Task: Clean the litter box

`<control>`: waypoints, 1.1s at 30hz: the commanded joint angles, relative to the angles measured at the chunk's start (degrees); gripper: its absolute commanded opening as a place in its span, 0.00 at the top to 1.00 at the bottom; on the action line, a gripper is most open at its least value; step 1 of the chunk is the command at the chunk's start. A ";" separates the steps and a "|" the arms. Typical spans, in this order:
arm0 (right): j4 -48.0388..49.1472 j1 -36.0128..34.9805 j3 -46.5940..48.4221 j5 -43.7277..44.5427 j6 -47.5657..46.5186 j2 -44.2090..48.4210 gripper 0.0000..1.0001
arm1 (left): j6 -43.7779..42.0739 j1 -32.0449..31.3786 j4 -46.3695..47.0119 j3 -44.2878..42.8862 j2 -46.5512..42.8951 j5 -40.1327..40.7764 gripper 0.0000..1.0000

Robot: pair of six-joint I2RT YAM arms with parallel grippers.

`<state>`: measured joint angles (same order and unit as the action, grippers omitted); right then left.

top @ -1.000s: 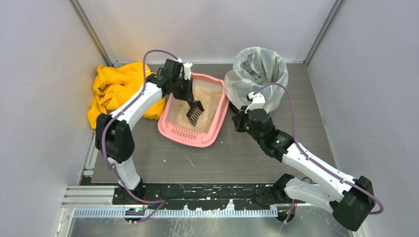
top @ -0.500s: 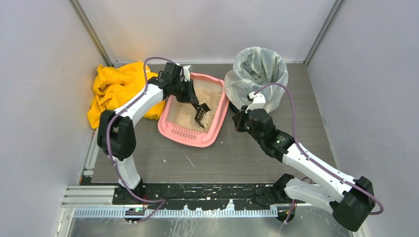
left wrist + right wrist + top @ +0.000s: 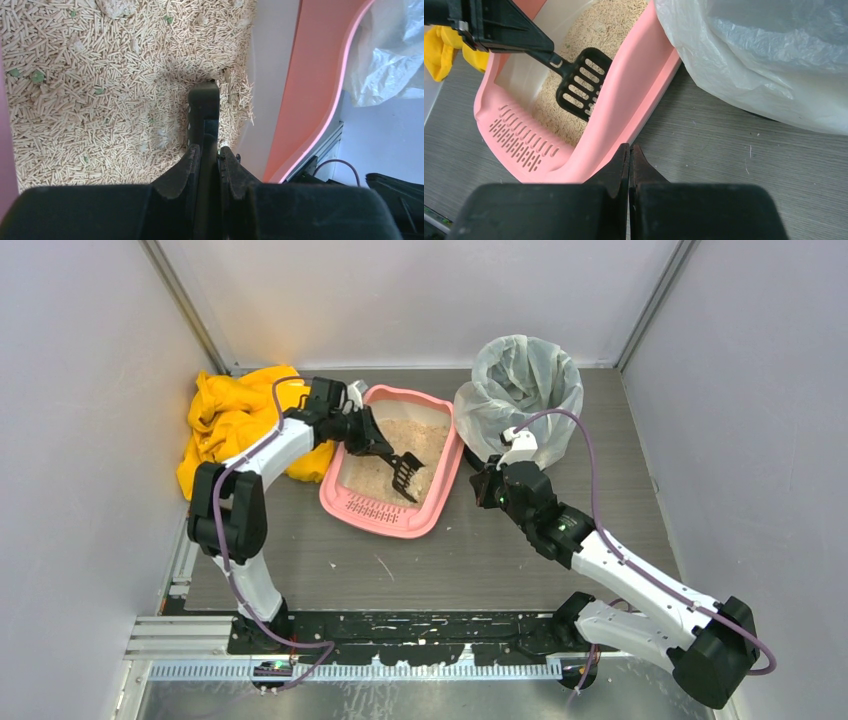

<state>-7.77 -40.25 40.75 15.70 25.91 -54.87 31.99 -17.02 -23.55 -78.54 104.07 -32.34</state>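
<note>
left gripper (image 3: pixel 210 152) clamps scoop (image 3: pixel 581 82) handle, blade inside litter box (image 3: pixel 644 90) along its bin-side wall; bin (image 3: pixel 764 60) just beyond; right gripper (image 3: pixel 629 150) pinched closed, empty, beside box.

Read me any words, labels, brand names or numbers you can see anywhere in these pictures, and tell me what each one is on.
No readable text in any view.
The pink litter box, the black scoop, the clear liner of the bin and the yellow cloth show no print, label or number.
</note>
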 commanded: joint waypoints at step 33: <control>4.16 0.80 -0.28 -0.45 0.63 -1.18 0.99 | 16.93 14.87 25.47 13.22 -15.91 -11.08 1.00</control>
<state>-7.25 -39.70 40.27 15.31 25.93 -55.92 42.15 -3.46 -10.66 -67.99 90.19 -37.43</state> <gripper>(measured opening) 0.028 0.154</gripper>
